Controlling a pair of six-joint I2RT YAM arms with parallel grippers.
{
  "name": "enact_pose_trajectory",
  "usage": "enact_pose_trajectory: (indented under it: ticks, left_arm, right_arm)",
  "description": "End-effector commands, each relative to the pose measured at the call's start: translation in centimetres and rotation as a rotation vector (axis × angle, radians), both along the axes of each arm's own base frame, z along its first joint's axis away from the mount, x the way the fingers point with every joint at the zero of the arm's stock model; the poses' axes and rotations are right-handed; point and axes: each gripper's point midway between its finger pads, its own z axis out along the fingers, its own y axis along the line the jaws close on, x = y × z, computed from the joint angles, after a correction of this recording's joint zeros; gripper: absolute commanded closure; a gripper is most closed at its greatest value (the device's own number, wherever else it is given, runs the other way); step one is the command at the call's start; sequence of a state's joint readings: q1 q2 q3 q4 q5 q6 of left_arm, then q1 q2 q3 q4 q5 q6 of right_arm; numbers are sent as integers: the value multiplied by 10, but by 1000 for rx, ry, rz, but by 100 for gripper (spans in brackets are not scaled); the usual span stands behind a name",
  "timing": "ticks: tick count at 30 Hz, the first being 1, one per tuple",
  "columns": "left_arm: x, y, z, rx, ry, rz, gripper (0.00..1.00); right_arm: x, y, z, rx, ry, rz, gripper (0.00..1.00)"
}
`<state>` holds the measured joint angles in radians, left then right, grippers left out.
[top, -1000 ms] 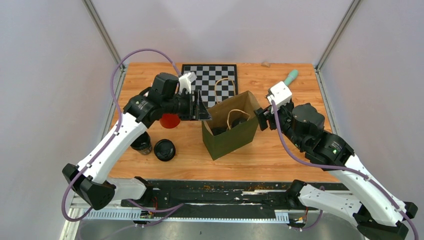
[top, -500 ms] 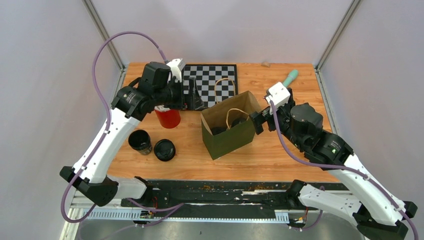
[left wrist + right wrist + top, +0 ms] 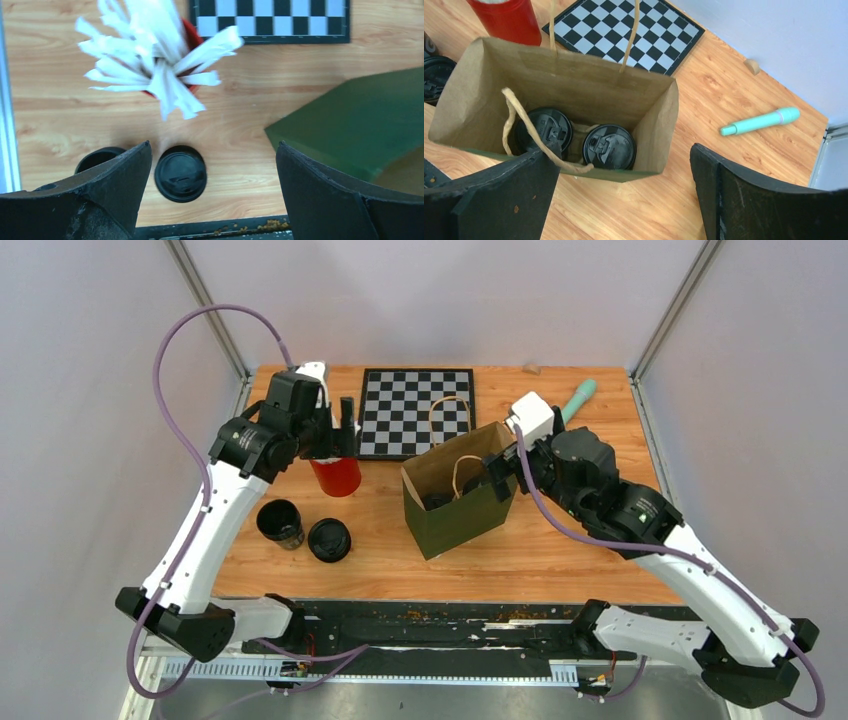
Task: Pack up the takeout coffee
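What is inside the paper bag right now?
Two lidded coffee cups stand side by side at the bottom of the paper bag. A rope handle droops across one. Their lids cover the contents and the bag floor beneath.

Left wrist view: wrapped straws (image 3: pixel 150 65) blurred and cut by the top edge, covering nearly all of the red cup (image 3: pixel 193 37); the dark cup (image 3: pixel 97 156) at near left shows only a rim arc behind a finger (image 3: pixel 100 200) of the left gripper (image 3: pixel 213 147). Top view: lidded cups (image 3: pixel 437 502) in the paper bag (image 3: pixel 465 518) are dark shapes, half hidden by its near wall. Small tan object (image 3: pixel 752 66) by the far wall: too small to identify.
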<state>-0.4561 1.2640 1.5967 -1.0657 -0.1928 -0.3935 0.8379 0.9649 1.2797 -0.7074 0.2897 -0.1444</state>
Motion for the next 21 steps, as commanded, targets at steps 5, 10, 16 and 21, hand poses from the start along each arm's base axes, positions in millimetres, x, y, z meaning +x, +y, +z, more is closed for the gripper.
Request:
enact_pose_trajectory:
  ticks: [5, 10, 16, 21]
  left_arm:
    - [4, 59, 10, 151, -113, 163, 1]
    - [0, 68, 1, 169, -85, 222, 3]
    - [3, 86, -2, 53, -47, 364, 8]
    - [8, 101, 2, -52, -45, 438, 18]
  right_arm:
    - [12, 28, 58, 133, -108, 62, 0]
    - [15, 38, 40, 153, 27, 23, 4]
    - [-8, 48, 22, 195, 131, 112, 6]
    - [-22, 42, 23, 234, 68, 172, 4]
